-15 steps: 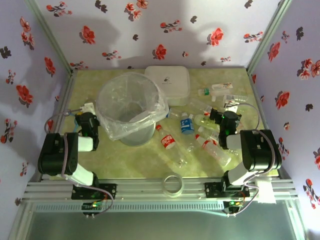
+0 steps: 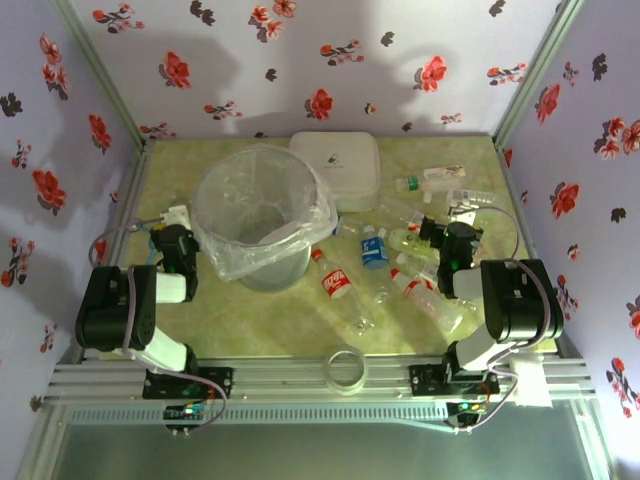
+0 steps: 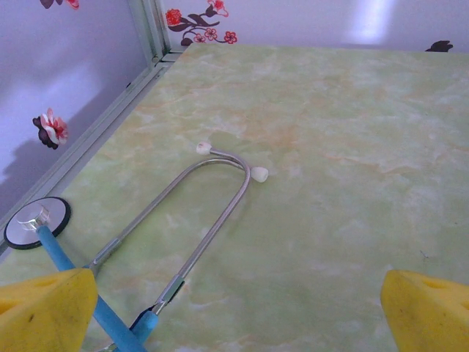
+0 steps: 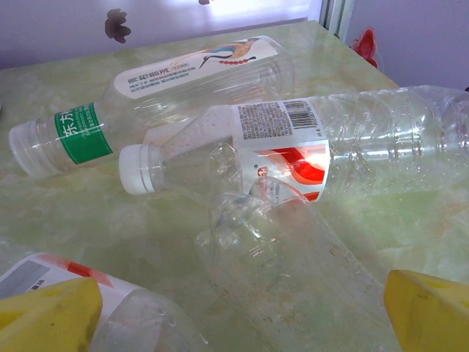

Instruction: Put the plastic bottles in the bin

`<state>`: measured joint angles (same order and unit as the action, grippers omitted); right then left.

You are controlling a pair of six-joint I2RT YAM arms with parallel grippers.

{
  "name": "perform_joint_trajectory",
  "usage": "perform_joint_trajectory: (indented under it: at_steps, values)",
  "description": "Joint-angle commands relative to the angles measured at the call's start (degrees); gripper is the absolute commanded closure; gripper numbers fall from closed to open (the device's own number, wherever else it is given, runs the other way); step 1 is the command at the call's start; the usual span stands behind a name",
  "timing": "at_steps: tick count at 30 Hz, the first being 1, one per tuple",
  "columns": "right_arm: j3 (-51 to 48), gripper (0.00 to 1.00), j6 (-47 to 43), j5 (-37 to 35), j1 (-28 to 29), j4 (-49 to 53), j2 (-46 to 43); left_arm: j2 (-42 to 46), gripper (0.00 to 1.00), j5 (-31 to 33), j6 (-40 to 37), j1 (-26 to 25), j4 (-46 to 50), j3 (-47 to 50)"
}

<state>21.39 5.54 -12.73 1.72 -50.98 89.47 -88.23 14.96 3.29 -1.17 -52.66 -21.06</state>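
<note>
The left gripper (image 3: 236, 312) gapes wide with nothing in it, hovering over the table (image 3: 352, 147) by a stethoscope (image 3: 221, 220), left of the bin (image 2: 205, 195). The right gripper (image 4: 234, 308), equally spread and holding nothing, hangs low over the plastic bottles (image 2: 337, 285) scattered right of the bin (a white-capped, red-labelled one lies just ahead)

The black left arm (image 2: 115, 305) is bent low over the worktop, and its left claw (image 2: 176, 222) points away from the base. Its yellow fingertips (image 3: 44, 308) stand wide apart. The black right arm (image 2: 515, 300) is bent too. Its right claw (image 2: 437, 228) is spread just as wide and grips nothing.
</note>
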Motion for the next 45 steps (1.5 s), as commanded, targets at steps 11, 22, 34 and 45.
perform_joint_trajectory:
  at_steps: [11, 22, 34, 45]
  values:
    - [1.38, 0.01, -0.09, 1.96, -0.93, 1.06, 0.05, -0.45, 0.00, 0.29, -0.04, -0.06, -0.42, -0.64]
    - [8.18, 0.01, 0.88, 0.00, -1.01, 22.52, -11.80, 12.70, 0.00, 4.51, 1.43, -0.06, 8.28, 0.32]
    - [38.87, 0.03, 3.32, 10.17, -0.99, 91.75, -20.99, 48.54, 0.03, 8.84, 22.95, 0.65, 79.30, -21.02]
    - [40.76, 0.16, 14.97, 16.55, 22.80, 95.83, -14.57, 54.15, 0.05, -16.14, 30.66, 0.55, 100.20, -36.08]
